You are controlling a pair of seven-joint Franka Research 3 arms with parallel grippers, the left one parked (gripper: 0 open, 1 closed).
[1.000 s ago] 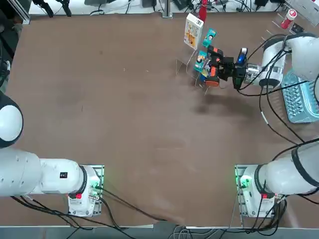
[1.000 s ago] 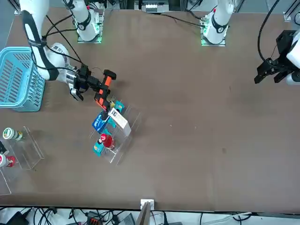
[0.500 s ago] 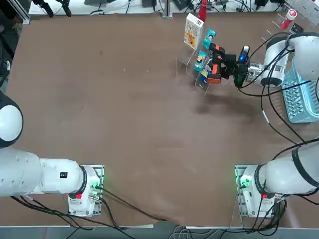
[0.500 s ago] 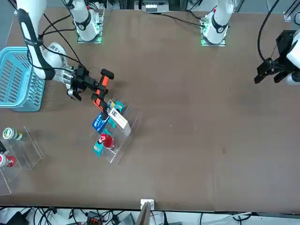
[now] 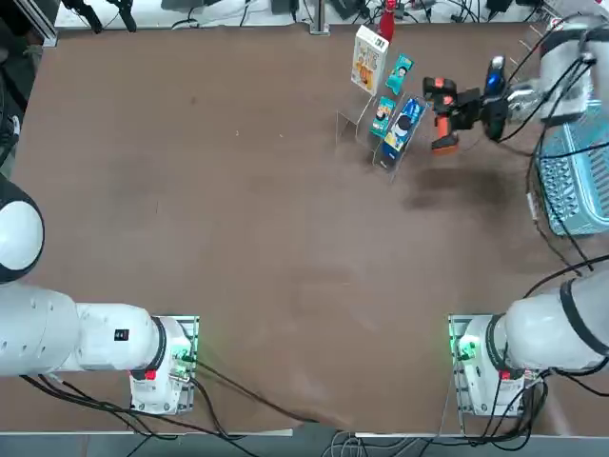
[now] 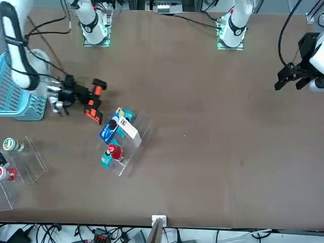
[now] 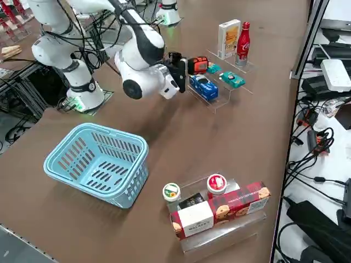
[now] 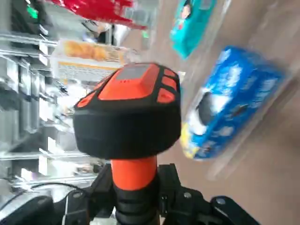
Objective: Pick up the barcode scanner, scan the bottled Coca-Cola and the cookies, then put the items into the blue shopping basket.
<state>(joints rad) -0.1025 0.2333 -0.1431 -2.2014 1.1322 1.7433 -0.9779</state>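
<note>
the right gripper point(image 5: 473, 108) is clamped on the handle of the barcode scanner point(image 5: 443, 115), as it was a second ago; the wrist view shows the jaws closed around the orange handle with the black-and-orange head standing clear above them. what has changed is position. a second ago the scanner head sat right against the clear display stand point(image 5: 366, 133) and over the blue pack point(image 5: 401, 128). it has since drawn back toward the desk's right edge and a little toward the far edge, and now hangs beside the stand, apart from the goods. the blue pack, covered before, is in full sight.

the goods themselves have not moved. the cookies point(image 5: 367, 57) stand upright at the stand's far end, close to the desk's far edge, with the bottled coca-cola point(image 5: 387, 19) just beyond them. the small teal packs point(image 5: 399, 73) lie between the cookies and the blue pack. the blue shopping basket point(image 5: 571, 183) sits at the desk's right edge, holding none of the goods as far as the side view shows.

judgement: the pickup is done and the scanner is secure in hand. the withdrawal reads as repositioning away from the stand and the two listed items at its far end, toward the basket. whether either barcode has been read cannot be told from these views. both items remain on the stand, so bagging is not yet begun.
</note>
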